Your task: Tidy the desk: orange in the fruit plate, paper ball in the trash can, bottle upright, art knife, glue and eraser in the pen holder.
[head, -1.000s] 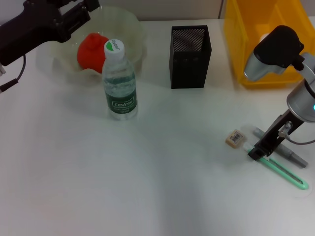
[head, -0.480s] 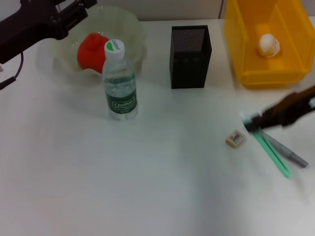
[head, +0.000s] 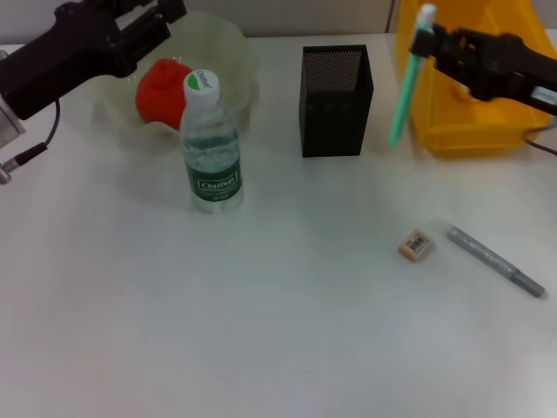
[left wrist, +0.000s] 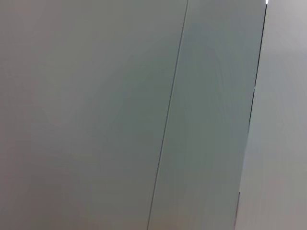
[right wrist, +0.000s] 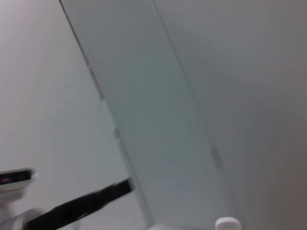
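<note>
My right gripper (head: 438, 39) is shut on a green stick with a white end (head: 403, 87). It holds the stick upright in the air, between the black mesh pen holder (head: 337, 100) and the yellow bin (head: 452, 131). A beige eraser (head: 416, 246) and a grey pen-shaped tool (head: 496, 259) lie on the table at the right. The orange (head: 157, 91) sits in the pale fruit plate (head: 235, 52). The water bottle (head: 211, 144) stands upright in front of the plate. My left gripper (head: 152, 17) is open over the plate's far left rim. The paper ball is hidden.
The white table (head: 261, 305) spreads out in front of the bottle and the pen holder. The right arm (head: 513, 70) reaches across the yellow bin's opening. Both wrist views show grey wall panels.
My right gripper has lifted the green stick off the table and carried it up and back toward the pen holder. The left arm has shifted slightly to the right over the plate.
</note>
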Robot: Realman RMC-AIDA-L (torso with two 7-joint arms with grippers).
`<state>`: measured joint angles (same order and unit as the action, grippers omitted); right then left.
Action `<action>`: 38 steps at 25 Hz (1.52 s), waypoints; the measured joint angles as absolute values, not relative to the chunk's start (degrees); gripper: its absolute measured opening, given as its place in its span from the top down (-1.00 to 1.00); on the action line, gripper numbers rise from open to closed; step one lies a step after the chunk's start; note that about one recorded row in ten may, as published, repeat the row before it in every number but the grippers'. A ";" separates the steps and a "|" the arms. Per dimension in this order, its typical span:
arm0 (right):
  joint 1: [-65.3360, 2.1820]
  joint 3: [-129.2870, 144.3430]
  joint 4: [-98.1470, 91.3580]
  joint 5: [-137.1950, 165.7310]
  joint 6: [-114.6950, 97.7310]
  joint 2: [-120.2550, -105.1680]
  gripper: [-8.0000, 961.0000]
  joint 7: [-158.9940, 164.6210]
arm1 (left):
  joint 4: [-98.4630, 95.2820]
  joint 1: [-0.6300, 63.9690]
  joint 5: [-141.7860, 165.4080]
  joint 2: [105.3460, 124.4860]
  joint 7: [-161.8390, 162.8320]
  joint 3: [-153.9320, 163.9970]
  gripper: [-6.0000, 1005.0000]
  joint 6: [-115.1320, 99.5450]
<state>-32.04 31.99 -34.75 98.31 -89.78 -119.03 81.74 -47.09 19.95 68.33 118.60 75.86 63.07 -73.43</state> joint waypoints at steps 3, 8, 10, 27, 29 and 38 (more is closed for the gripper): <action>-34.21 32.81 -27.08 91.21 -84.83 -119.44 0.61 69.79 | -46.44 20.14 68.33 118.59 75.72 63.00 0.06 -73.61; -37.95 33.02 -21.20 84.53 -80.84 -119.42 0.61 58.47 | -43.46 20.10 67.60 118.73 73.66 62.81 0.06 -74.57; -39.13 33.01 -20.10 82.41 -80.15 -119.44 0.61 55.97 | -42.17 20.22 66.90 118.70 72.75 62.78 0.05 -75.00; -44.49 40.98 -16.59 80.76 -64.81 -119.45 0.61 53.91 | -39.41 19.67 65.28 118.47 69.50 62.35 0.05 -75.28; -44.53 41.00 -16.47 80.74 -64.77 -119.47 0.61 53.50 | -39.28 19.67 65.25 118.47 69.32 62.17 0.05 -75.30; -44.21 40.98 -15.30 80.67 -65.58 -119.61 0.55 53.06 | -38.70 19.69 65.21 118.40 69.11 61.87 0.05 -76.10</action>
